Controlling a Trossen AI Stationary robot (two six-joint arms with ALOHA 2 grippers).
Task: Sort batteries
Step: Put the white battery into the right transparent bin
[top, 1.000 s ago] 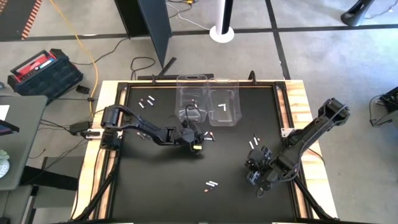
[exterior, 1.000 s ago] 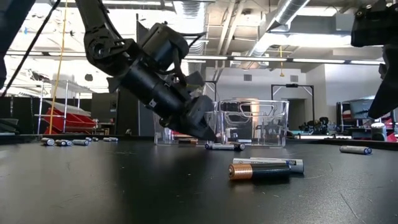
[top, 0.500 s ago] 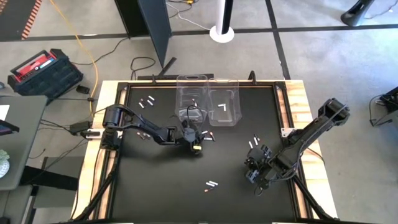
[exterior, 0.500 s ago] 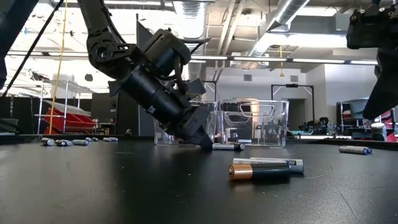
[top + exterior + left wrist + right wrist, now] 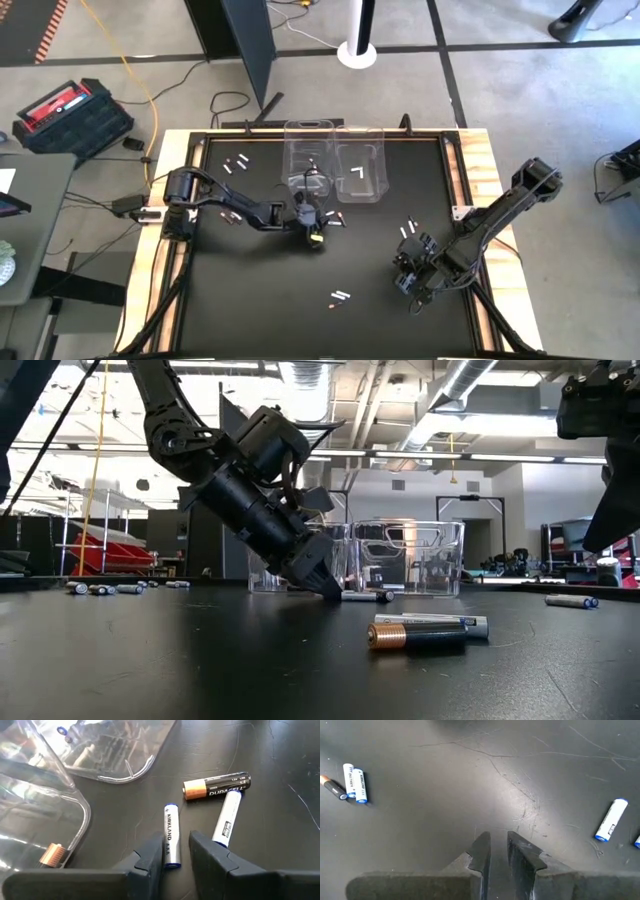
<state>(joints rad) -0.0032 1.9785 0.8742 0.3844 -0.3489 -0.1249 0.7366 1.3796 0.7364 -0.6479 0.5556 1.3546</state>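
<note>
The black table (image 5: 250,300) carries two clear bins (image 5: 335,165) just beyond the left pincer (image 5: 176,854), which is tipped down to the surface in front of them. Its fingers straddle the end of a white Kirkland battery (image 5: 170,835), narrowly parted rather than clamped tight, with a second white battery (image 5: 226,818) and a copper-topped black battery (image 5: 216,787) just past the tips. The right pincer (image 5: 495,849) hangs over bare table, holding nothing, its fingers a narrow gap apart; a white battery (image 5: 611,819) lies off to one side.

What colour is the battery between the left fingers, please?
White battery with blue ends, clearest in the left wrist view.
</note>
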